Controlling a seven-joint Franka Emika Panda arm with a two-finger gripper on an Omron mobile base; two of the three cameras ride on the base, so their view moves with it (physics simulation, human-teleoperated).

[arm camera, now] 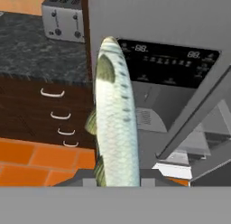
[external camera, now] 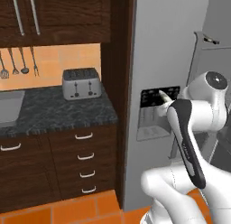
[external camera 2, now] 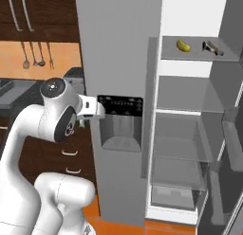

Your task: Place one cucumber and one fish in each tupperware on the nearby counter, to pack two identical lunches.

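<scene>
One fish (arm camera: 115, 114) fills the middle of the hand view, standing lengthwise out from the bottom edge where the fingertips sit, its silvery green flank toward the camera and its far end pointing away from the hand. The gripper is clamped shut on the near end of that fish, so the catch is in hand and the step under way looks like the carry from fridge to lunch tray. Just behind the fish stands the grey fridge door with its dark dispenser panel (arm camera: 169, 60). Beyond it to the hand's left runs the counter (external camera: 54, 110), with the silver toaster (external camera: 81, 83) at its back. A pale grey corner at the counter's far left edge may be a tupperware (external camera: 10, 108), though I cannot tell for sure. The next move calls for swinging the arm, and probably the base, left toward that counter, keeping the long fish from knocking the fridge. On an upper shelf of the open fridge lie a cucumber (external camera 2: 183, 45) and another fish (external camera 2: 212, 48), well apart from the hand.
</scene>
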